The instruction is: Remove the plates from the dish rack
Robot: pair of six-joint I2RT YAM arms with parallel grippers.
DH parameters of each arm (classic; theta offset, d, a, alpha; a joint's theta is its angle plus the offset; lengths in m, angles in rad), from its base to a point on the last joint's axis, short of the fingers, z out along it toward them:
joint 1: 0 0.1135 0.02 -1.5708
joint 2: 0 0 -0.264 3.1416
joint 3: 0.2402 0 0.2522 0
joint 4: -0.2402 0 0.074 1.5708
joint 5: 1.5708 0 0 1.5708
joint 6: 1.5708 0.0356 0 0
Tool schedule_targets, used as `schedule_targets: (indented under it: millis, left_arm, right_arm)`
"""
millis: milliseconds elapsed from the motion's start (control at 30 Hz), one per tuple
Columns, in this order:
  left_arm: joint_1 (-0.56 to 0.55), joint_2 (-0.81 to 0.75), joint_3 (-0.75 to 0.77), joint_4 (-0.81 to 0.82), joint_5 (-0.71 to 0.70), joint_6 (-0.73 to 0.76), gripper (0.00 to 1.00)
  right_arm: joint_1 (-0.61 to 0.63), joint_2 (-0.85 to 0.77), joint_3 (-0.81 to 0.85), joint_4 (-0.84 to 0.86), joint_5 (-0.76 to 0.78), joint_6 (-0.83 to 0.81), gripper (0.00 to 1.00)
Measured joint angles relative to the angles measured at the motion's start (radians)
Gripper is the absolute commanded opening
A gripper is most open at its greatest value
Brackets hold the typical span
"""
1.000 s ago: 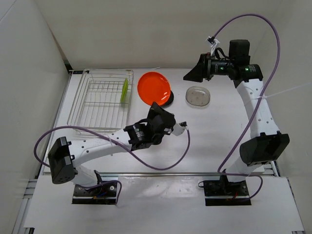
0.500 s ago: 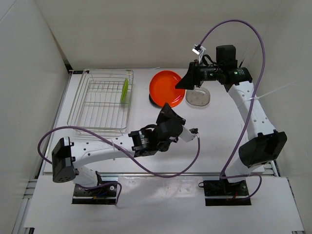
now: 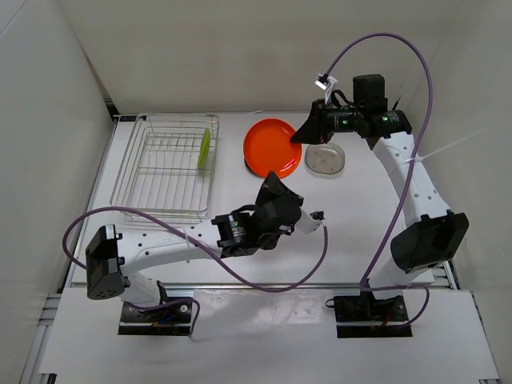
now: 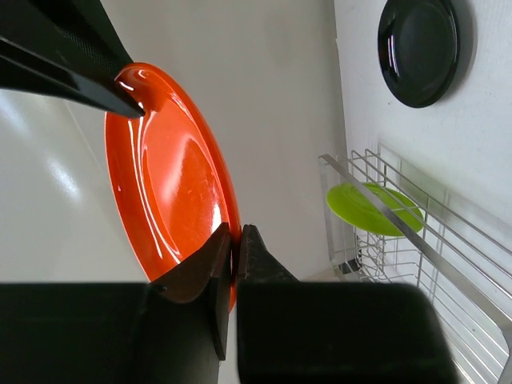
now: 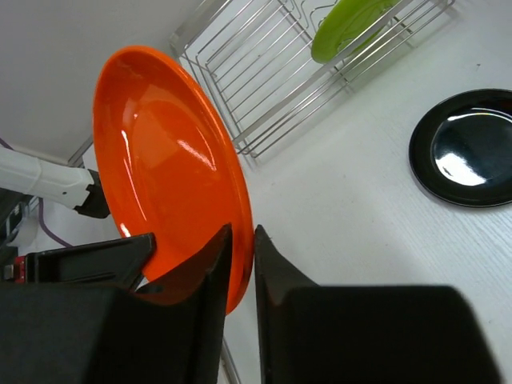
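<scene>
My left gripper (image 4: 237,232) clamps the orange-red plate (image 3: 272,148) right of the dish rack (image 3: 160,168). The right gripper (image 5: 242,232) fingers stand narrow around its rim; whether they grip, I cannot tell. The cable tag (image 3: 323,80) is too small to read.

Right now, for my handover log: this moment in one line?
step: plate handover | left gripper: shut on orange plate rim | right gripper: shut on same plate | green plate: standing in rack

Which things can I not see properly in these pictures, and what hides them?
Top view: black plate almost wholly hidden under orange plate.
Right wrist view: green plate cut off by the top edge.
</scene>
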Motion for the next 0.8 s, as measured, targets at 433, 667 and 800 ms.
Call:
schedule_targets:
  millis: [433, 667, 800]
  left_arm:
    - [0.024, 0.025, 0.032, -0.084, 0.005, -0.073, 0.85]
    - [0.066, 0.045, 0.137, -0.367, 0.042, -0.235, 1.0]
    - [0.12, 0.034, 0.122, -0.502, 0.076, -0.303, 1.0]
  right_arm:
    - [-0.002, 0.018, 0.002, -0.003, 0.043, 0.031, 0.0]
    - [-0.005, 0.107, 0.035, 0.042, 0.237, 0.107, 0.0]
    - [-0.026, 0.246, 0.121, 0.068, 0.364, 0.145, 0.0]
